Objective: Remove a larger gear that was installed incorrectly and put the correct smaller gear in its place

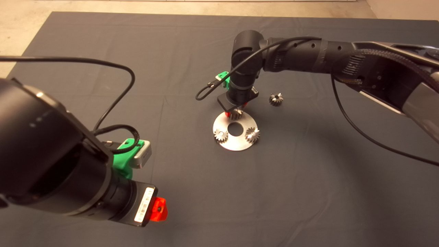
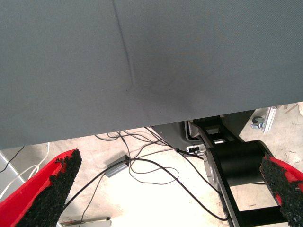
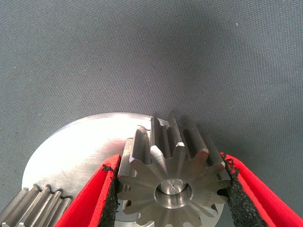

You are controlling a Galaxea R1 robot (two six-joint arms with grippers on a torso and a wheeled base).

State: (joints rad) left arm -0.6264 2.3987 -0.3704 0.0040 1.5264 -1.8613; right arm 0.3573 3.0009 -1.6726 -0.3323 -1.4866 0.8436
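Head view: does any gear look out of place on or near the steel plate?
Yes. The smaller gear lies on the mat, off the steel plate. On the plate, the larger gear, clamped by the right gripper, has straight teeth, like its neighbour. The left gripper waits open, lower left.

Head view: the right gripper [image 1: 234,110] hides most of the larger gear [image 1: 236,113]. Right wrist view: frame edge crops the larger gear's [image 3: 173,182] near teeth and a neighbouring gear [image 3: 35,206].

Right pincer [image 3: 173,189] pointing down, fingers clamped; left pincer [image 2: 165,189] parked lower left, fingers apart
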